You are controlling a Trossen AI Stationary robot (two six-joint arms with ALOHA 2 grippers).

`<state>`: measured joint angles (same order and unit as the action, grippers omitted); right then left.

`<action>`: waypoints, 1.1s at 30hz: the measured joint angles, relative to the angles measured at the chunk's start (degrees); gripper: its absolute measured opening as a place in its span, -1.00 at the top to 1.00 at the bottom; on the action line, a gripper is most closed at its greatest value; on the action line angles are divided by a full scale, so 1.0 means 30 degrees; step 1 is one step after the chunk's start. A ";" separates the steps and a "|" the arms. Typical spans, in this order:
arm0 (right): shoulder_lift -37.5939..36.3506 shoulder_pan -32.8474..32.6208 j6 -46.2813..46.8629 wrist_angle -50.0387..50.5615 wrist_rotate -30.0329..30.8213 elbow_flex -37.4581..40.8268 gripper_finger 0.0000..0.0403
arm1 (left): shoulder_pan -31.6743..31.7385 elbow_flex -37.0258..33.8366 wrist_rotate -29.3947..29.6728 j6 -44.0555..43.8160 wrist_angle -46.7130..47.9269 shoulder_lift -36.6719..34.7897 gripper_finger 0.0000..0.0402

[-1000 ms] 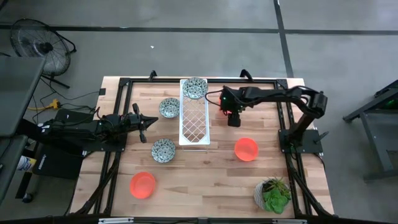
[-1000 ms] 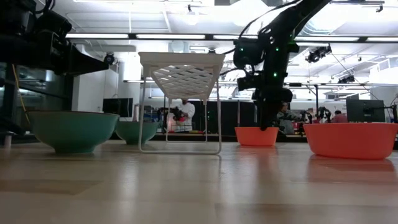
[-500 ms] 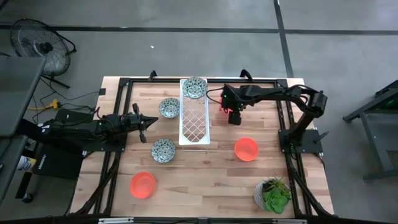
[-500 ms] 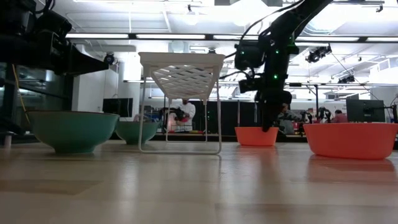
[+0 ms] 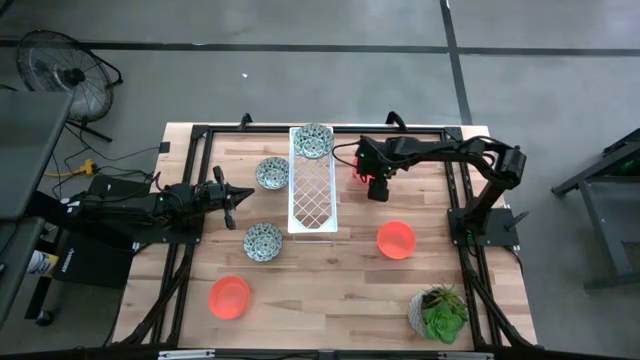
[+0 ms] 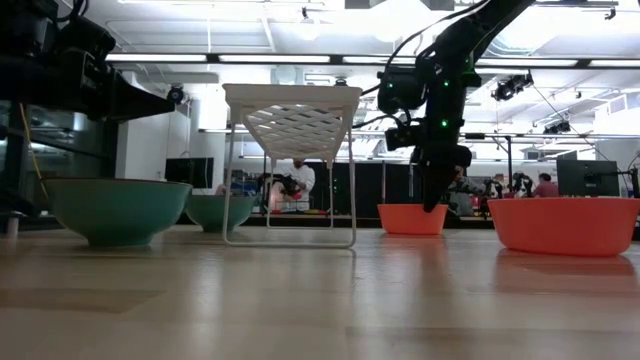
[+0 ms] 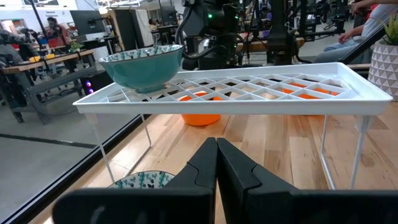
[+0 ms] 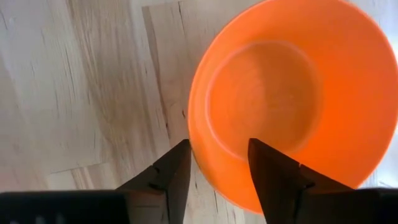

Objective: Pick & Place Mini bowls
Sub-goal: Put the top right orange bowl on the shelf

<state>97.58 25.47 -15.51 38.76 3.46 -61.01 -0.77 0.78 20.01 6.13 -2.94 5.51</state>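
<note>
My right gripper (image 5: 375, 190) (image 8: 219, 144) is open and points down over an orange-red mini bowl (image 8: 273, 93) (image 6: 412, 218) to the right of the white lattice tray (image 5: 313, 195). That bowl is mostly hidden under the gripper in the high view. One patterned bowl (image 5: 313, 140) sits on the tray's far end. Two patterned bowls (image 5: 271, 173) (image 5: 263, 241) and two more orange-red bowls (image 5: 396, 240) (image 5: 229, 297) stand on the table. My left gripper (image 5: 240, 197) (image 7: 216, 144) is shut and waits level, left of the tray. My right gripper comes from above and stands astride the orange-red bowl's rim (image 8: 196, 155), one finger (image 8: 273, 174) inside the bowl and one finger (image 8: 168, 177) outside. Whether either finger touches the rim I cannot tell. The bowl stands upright on the table.
The tray stands on thin legs (image 6: 230, 190) above the table, with room beneath it. A pale pot with a green plant (image 5: 438, 312) is at the near right corner. Black frame rails (image 5: 180, 250) run along the table's sides. People show in the room beyond.
My right gripper has shifted a little toward the table's far edge over the orange-red bowl, still pointing down. The bowls and the tray have stayed where they were.
</note>
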 joint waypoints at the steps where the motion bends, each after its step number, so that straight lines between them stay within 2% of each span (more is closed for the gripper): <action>1: 0.0000 0.0000 0.0000 0.0000 0.0000 0.0000 0.29 | 0.0006 0.0000 0.0004 0.0000 0.0000 -0.0003 1.00; 15: 0.0000 0.0000 -0.0238 0.0037 0.0000 0.0000 0.51 | 0.0002 0.0000 0.0000 0.0000 0.0000 0.0001 1.00; 29: 0.0000 0.0000 -0.0488 0.0357 -0.0255 0.0000 0.96 | 0.0006 0.0000 0.0000 0.0000 -0.0007 0.0001 1.00; 33: 0.0000 0.0000 -0.0488 0.0426 -0.0238 0.0000 0.98 | 0.0005 0.0000 0.0000 0.0000 -0.0001 0.0001 1.00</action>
<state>97.58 25.47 -16.97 40.04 2.75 -61.01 -0.76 0.78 20.01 6.13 -2.94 5.52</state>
